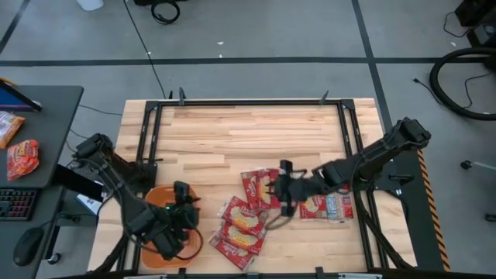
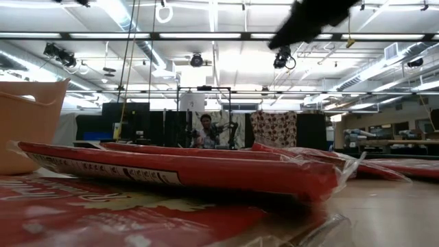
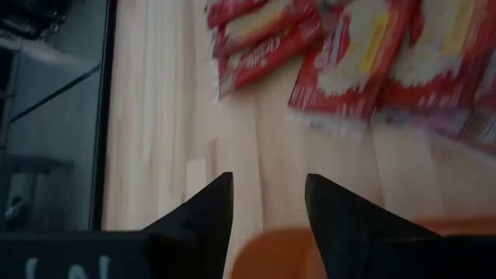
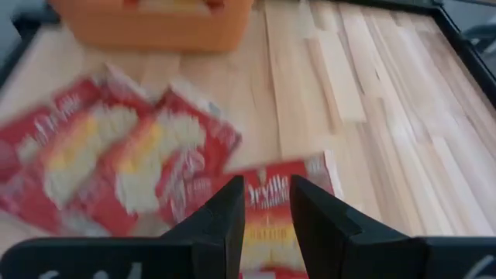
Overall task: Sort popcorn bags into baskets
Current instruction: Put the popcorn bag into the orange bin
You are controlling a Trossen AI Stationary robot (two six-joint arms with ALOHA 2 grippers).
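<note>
Several red popcorn bags with cream-yellow panels lie flat on the wooden table: a heap near the front, some bags in the middle, and more to the right. The orange basket stands at the front left. My left gripper hangs open and empty over the basket's right rim. My right gripper is open, with a narrow gap, well above the middle bags; its fingers point toward the table's left. My right gripper's fingers stand over the printed face of a middle bag, slanting down from the table's right. They do not touch it. The bag lies flat on the table.
Black frame rails run along the table's left, far and right sides. A grey desk with an orange-red snack packet stands left of the table. Bare wood lies across the far half.
</note>
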